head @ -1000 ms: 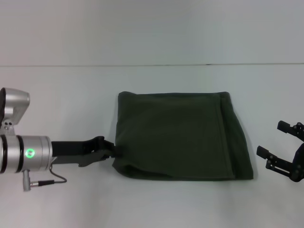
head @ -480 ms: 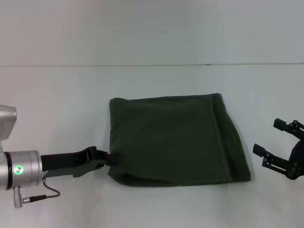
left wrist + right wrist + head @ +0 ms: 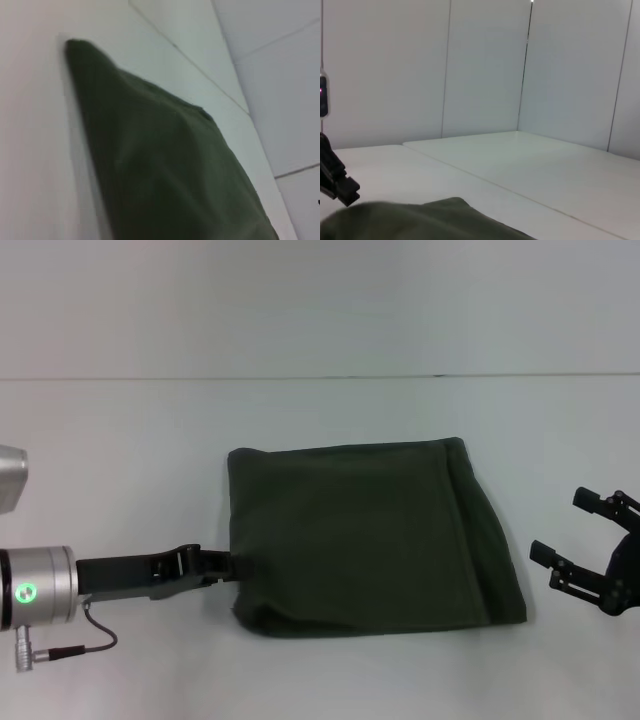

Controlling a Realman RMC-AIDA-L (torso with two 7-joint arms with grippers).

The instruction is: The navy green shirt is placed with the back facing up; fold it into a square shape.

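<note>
The navy green shirt (image 3: 360, 535) lies folded into a rough square on the white table (image 3: 120, 460), plain side up. My left gripper (image 3: 238, 564) reaches in low from the left and is shut on the shirt's left edge, about halfway along it. In the left wrist view the shirt (image 3: 165, 160) fills the lower middle of the picture as a dark green slope. My right gripper (image 3: 558, 525) hangs open to the right of the shirt, clear of the cloth. The right wrist view shows the shirt's near edge (image 3: 425, 220) and the left arm's gripper (image 3: 335, 175) beyond it.
A seam in the table (image 3: 440, 375) runs across behind the shirt. Bare white tabletop surrounds the cloth on all sides. Pale wall panels (image 3: 485, 70) stand behind the table.
The left gripper has pulled back to the left and toward me with the shirt's edge, dragging the whole folded shirt a little left and nearer. The right gripper has barely shifted.
</note>
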